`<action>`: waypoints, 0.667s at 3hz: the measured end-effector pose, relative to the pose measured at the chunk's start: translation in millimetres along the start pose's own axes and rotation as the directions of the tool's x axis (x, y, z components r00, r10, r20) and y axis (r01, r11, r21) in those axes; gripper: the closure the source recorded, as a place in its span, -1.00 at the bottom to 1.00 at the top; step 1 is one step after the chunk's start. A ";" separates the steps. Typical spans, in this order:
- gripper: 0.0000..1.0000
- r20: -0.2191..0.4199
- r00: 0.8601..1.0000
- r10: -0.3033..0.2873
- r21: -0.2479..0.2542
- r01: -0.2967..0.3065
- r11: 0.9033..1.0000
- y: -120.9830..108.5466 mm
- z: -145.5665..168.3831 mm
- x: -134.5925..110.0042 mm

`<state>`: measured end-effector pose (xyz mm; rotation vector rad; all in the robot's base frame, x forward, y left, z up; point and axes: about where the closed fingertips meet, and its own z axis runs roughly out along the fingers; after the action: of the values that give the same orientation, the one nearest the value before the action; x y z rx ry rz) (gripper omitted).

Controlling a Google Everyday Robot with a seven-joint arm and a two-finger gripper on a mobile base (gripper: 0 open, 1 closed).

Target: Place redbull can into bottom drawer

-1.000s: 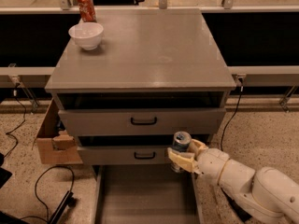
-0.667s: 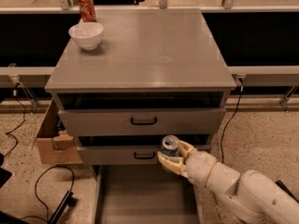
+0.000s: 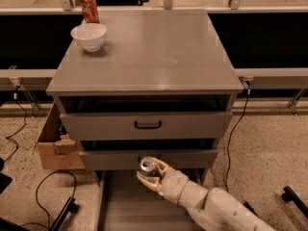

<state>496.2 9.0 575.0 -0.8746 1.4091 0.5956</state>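
Speckled flooring and dark cables surround a grey desk (image 3: pixel 159 57) with three drawers. Below the desk's front edge, about midway between its front corners, the gripper (image 3: pixel 150 173) is clamped on the redbull can (image 3: pixel 148 165). One cream finger (image 3: pixel 162 167) presses the can's right side and the other wraps beneath and to its left. The can is held tilted, its silver top facing up and towards the camera, in front of the middle drawer's face and over the rear part of the open bottom drawer (image 3: pixel 130 208).

By my judgement the can is light, stiff but thin-walled, and slick, so it would dent under a hard squeeze and slip under a weak one. A firm hold across the mid-body suits it best. The present hold looks low and slanted, so it may tip when it is let go.

Counted:
- one redbull can
- one orange-red soda can (image 3: pixel 89 6) at the far left corner
- one white bowl (image 3: pixel 88 36) just in front of the soda can
- three drawers, with one black handle (image 3: pixel 147 125) plainly seen
- one cardboard box (image 3: pixel 54 146) beyond the left edge
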 end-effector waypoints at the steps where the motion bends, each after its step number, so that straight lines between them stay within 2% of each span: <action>1: 1.00 0.023 0.997 0.079 -0.048 -0.078 0.996 27.9 41.0 56.3; 2: 1.00 0.005 0.982 0.189 -0.086 -0.188 0.978 52.3 70.7 108.9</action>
<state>506.8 80.7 455.3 -0.8073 1.4738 0.8088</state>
